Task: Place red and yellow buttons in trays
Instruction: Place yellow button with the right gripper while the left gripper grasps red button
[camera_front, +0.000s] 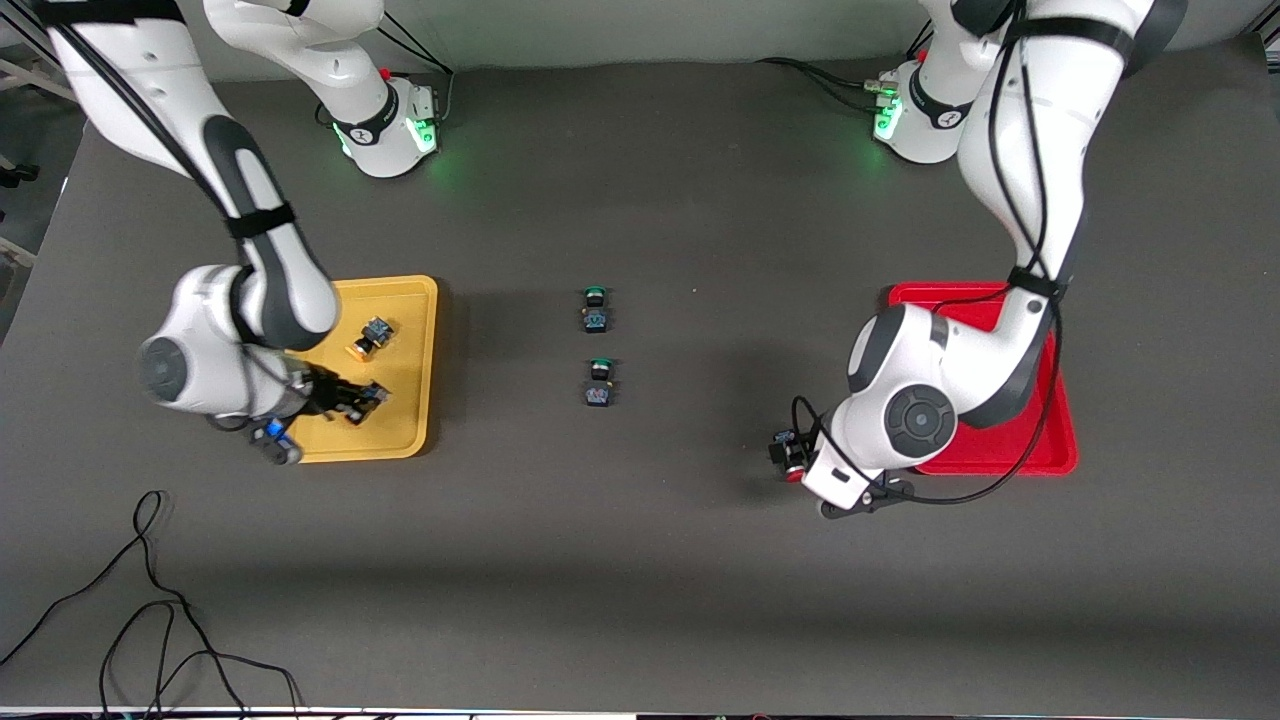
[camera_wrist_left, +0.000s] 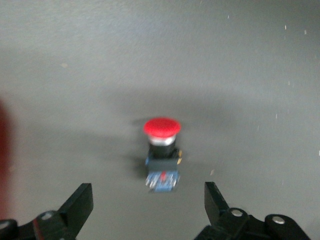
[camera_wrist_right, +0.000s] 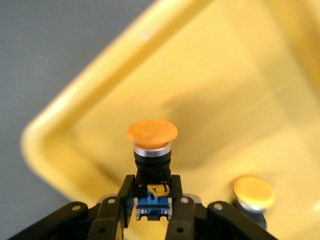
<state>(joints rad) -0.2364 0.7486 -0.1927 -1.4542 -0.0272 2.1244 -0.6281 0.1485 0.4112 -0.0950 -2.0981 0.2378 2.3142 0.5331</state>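
Observation:
My right gripper (camera_front: 352, 398) is shut on an orange-yellow capped button (camera_wrist_right: 151, 145) and holds it just over the yellow tray (camera_front: 415, 300), near the tray's corner (camera_wrist_right: 45, 140). A second yellow button (camera_front: 370, 338) lies in that tray and also shows in the right wrist view (camera_wrist_right: 254, 192). My left gripper (camera_wrist_left: 147, 205) is open, low over a red capped button (camera_wrist_left: 162, 150) that lies on the table below its fingers (camera_wrist_left: 80, 205). In the front view that button (camera_front: 794, 474) is beside the red tray (camera_front: 1000, 455). No other red button shows.
Two green capped buttons (camera_front: 595, 308) (camera_front: 600, 383) lie mid-table between the trays. The left arm's wrist covers part of the red tray. Loose black cables (camera_front: 150, 600) lie near the table's front edge at the right arm's end.

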